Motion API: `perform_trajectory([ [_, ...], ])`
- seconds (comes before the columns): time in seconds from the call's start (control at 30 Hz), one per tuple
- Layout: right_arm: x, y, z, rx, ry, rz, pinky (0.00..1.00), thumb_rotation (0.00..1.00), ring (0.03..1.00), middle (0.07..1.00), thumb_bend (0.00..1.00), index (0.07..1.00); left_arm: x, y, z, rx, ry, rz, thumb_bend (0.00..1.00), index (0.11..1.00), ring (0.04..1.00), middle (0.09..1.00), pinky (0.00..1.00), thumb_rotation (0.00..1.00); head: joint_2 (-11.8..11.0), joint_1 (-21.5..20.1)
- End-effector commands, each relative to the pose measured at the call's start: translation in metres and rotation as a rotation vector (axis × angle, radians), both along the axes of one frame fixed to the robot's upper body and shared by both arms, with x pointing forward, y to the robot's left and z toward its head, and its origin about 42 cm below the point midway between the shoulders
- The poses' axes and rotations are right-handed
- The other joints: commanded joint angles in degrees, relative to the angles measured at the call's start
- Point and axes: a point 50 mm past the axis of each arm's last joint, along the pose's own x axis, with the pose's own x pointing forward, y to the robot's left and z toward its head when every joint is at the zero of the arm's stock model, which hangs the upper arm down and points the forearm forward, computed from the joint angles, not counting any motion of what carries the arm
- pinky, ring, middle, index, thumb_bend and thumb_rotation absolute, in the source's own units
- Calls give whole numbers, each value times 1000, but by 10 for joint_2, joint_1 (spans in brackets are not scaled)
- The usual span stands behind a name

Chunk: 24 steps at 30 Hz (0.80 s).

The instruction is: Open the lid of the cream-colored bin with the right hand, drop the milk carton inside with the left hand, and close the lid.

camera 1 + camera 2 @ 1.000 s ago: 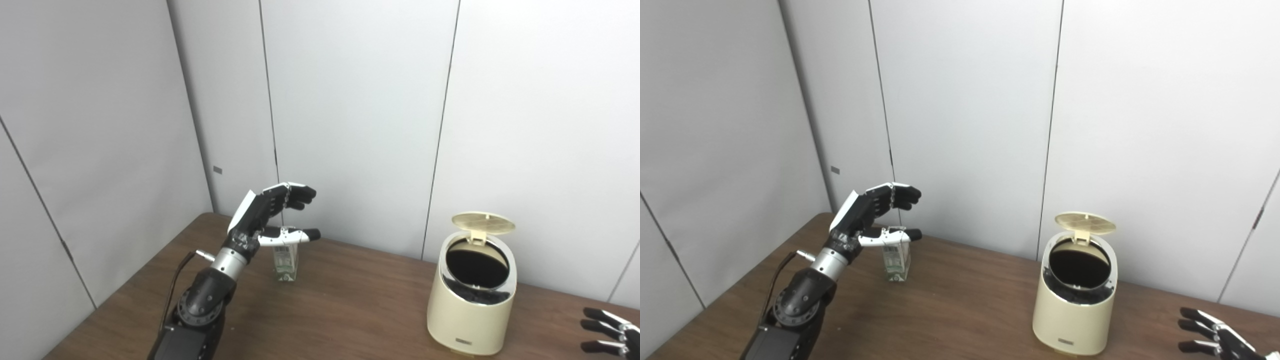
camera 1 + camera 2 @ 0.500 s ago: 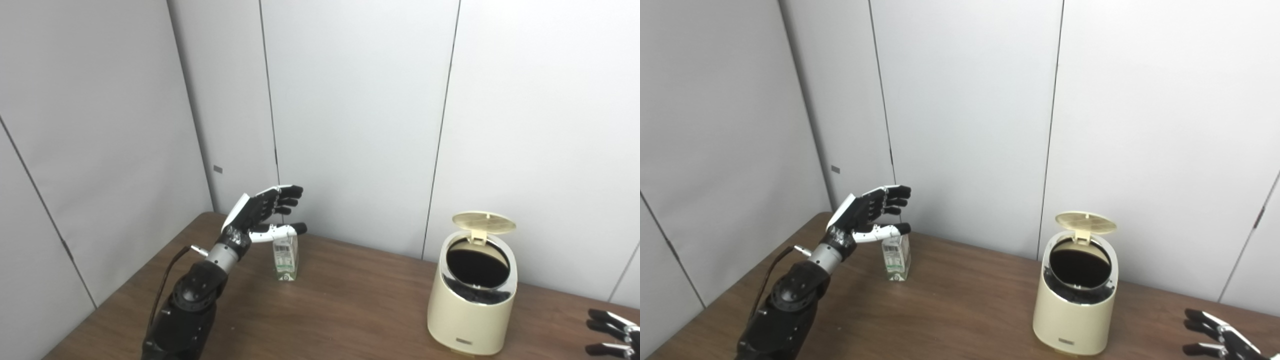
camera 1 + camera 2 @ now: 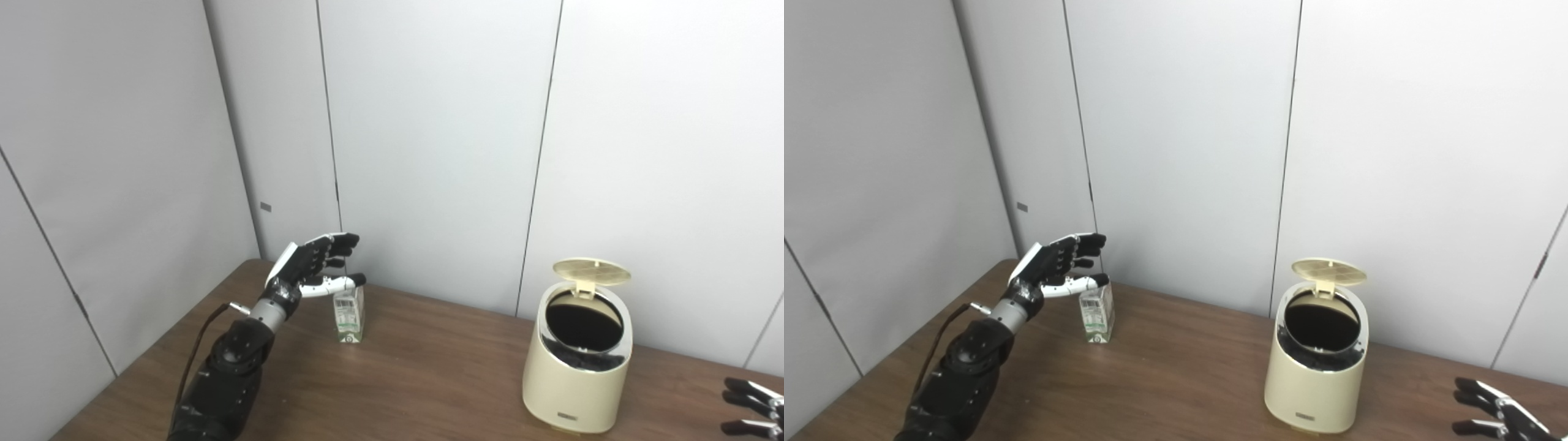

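Milk carton (image 3: pixel 349 315): stood upright, just below the left hand (image 3: pixel 309 266), whose fingers were spread, holding nothing; nearer than the right.

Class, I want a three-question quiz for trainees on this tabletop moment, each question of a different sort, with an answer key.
1. True or false: the lid of the cream-colored bin is shut.
2. Multiple choice: the milk carton is A) inside the bin, B) upright on the wooden table, C) lying on its side.
3. Fill in: the left hand is open above and beside the carton, while the right hand waits at the table's ____ edge, holding nothing.

Key: 1 false, the lid stands raised; 2 B; 3 right.
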Motion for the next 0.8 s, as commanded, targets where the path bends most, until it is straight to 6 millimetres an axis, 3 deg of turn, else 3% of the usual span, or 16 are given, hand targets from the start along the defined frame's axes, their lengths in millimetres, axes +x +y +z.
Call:
perform_trajectory([
  [0.0,1,-4,20,-16,-64,1,406,243,686,824,908,828,13,8,40,0,-125,4,749,788,837,831,820,136,-1,0],
  [0.33,-4,-6,22,-36,-57,-7,410,274,673,829,919,837,17,12,31,-57,-63,-17,691,791,880,850,872,8,3,-7],
  [0.63,-7,-8,19,-33,-46,-13,411,322,667,827,952,831,18,14,24,-7,-32,-23,621,790,834,829,816,17,7,-8],
  [0.77,-8,-8,18,-35,-44,-17,427,323,664,826,943,830,17,14,21,5,-16,-21,639,782,827,821,814,77,10,-7],
])
